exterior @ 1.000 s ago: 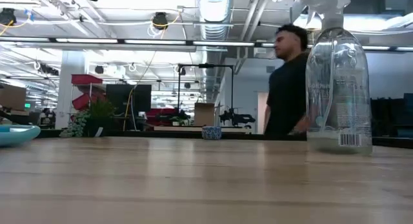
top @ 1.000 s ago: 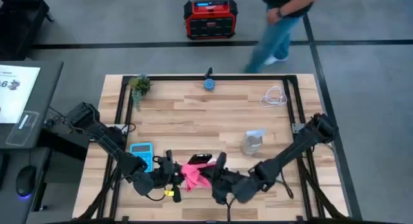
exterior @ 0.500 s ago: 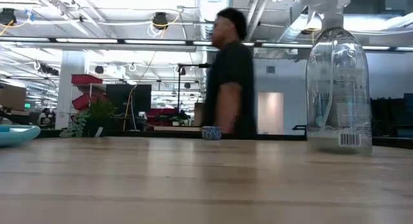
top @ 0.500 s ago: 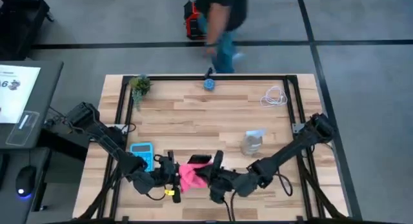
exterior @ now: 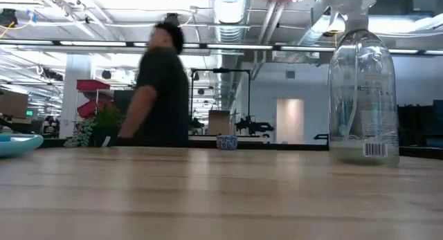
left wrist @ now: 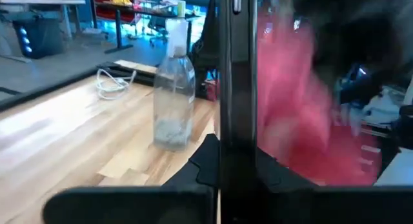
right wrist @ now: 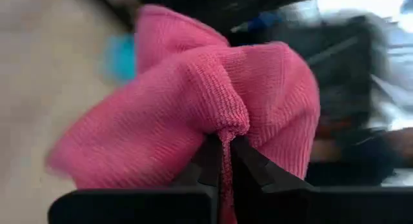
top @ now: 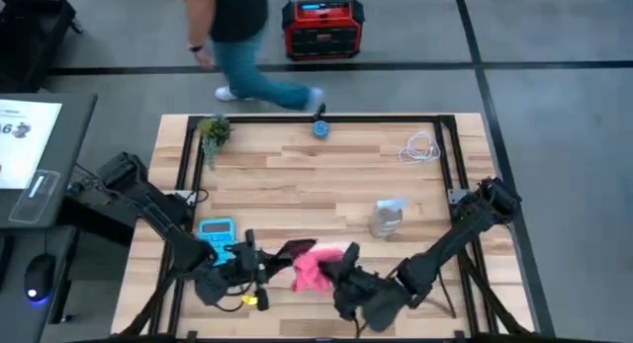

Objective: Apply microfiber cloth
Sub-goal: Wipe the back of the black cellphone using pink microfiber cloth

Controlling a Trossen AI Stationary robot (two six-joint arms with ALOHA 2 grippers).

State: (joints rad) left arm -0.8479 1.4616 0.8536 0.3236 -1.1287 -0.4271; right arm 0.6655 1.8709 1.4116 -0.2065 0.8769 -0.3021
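Pinched tight on a fold of the microfiber cloth point(right wrist: 213, 114), the right gripper's point(top: 339, 267) fingers point(right wrist: 248, 169) meet with almost no gap, the pink fabric bunched and spilling out to both sides of them. Seen from above, that gripper sits near the table's point(top: 297, 180) front edge, around 6 o'clock from the table's middle, with the cloth hanging from it at its 9 o'clock side. The black phone point(top: 295, 250) lies at about 10 o'clock from the cloth, partly covered by it. Left gripper point(top: 259, 269) is at 9 o'clock from the cloth, close beside it; its wrist view shows a thin dark upright piece point(left wrist: 235, 88) held edge-on between its fingers, which looks like the phone, though I cannot tell for certain. The pink cloth fills much of that view just behind the dark piece.

A light blue calculator point(top: 217, 232) lies at 10 o'clock from the left gripper. The clear spray bottle point(top: 387, 217) stands at 1 o'clock from the right gripper, well apart. A white cable point(top: 420, 148) is coiled toward the far right corner, a small plant point(top: 214, 131) at the far left corner. A person point(top: 237, 37) walks past beyond the table's far edge
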